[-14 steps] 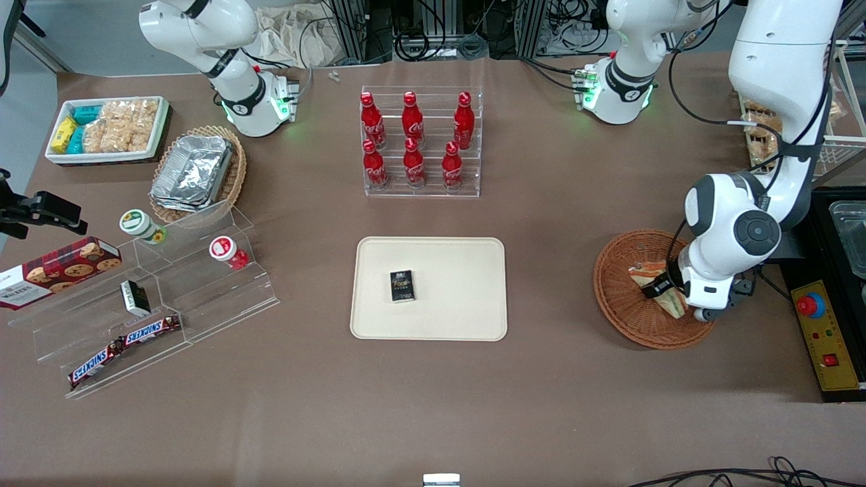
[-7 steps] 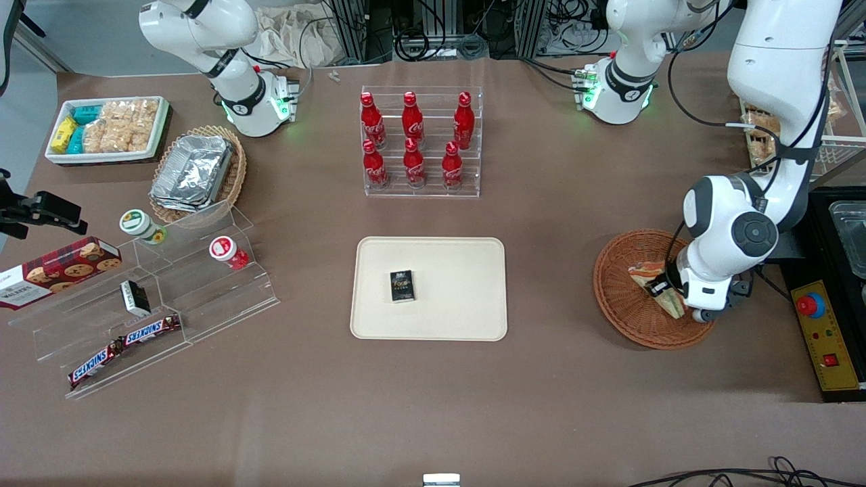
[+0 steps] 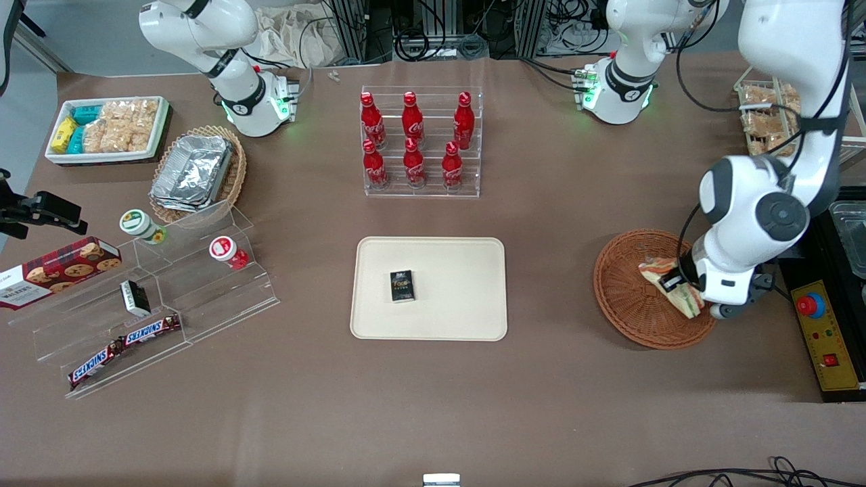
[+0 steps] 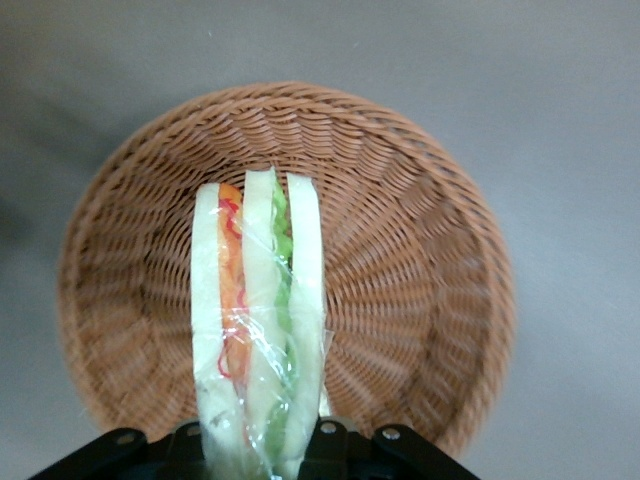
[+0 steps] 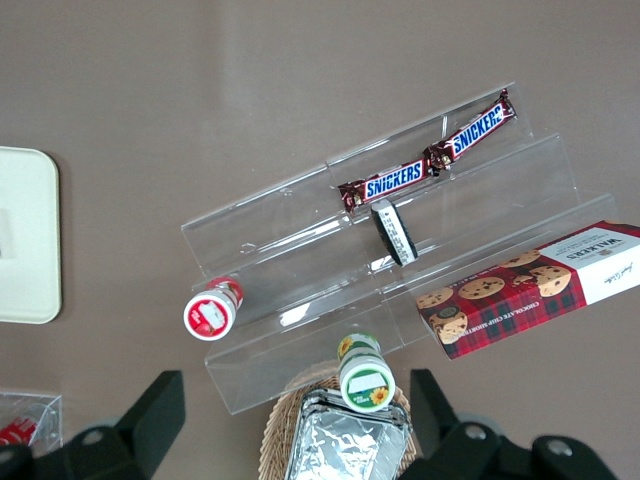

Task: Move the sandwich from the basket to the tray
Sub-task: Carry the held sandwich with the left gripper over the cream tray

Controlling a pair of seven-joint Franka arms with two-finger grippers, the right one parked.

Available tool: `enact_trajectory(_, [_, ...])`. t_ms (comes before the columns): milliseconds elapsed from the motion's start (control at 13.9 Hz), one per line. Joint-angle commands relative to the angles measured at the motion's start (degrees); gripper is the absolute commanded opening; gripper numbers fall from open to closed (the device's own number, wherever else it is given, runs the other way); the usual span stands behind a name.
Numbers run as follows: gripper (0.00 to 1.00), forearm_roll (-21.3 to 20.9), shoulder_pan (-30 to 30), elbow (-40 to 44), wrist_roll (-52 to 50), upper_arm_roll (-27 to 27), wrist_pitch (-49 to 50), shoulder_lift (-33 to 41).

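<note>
The wrapped sandwich, pale bread with orange and green filling, is held up clear of the floor of the reddish-brown wicker basket. My gripper is shut on the sandwich's wide end, one black finger on each side. In the front view the gripper hangs over the basket at the working arm's end of the table, with the sandwich sticking out from it. The cream tray lies mid-table, toward the parked arm from the basket, with a small black box on it.
A clear rack of red cola bottles stands farther from the front camera than the tray. A clear stepped stand with snack bars and cups sits toward the parked arm's end. A yellow control box lies beside the basket at the table edge.
The gripper has risen with the sandwich, lifting it off the basket floor and shifting slightly toward the working arm's end. The basket stays in place.
</note>
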State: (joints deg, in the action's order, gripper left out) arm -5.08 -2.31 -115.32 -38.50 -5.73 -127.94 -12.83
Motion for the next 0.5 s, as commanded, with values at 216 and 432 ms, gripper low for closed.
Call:
enact_trajectory(216, [0.22, 1.64, 0.46, 13.8, -0.34, -8.75, 17.28, 1.41])
enact_trajectory(432, [0.23, 1.92, 0.46, 14.33, -1.22, -16.14, 16.76, 0.27])
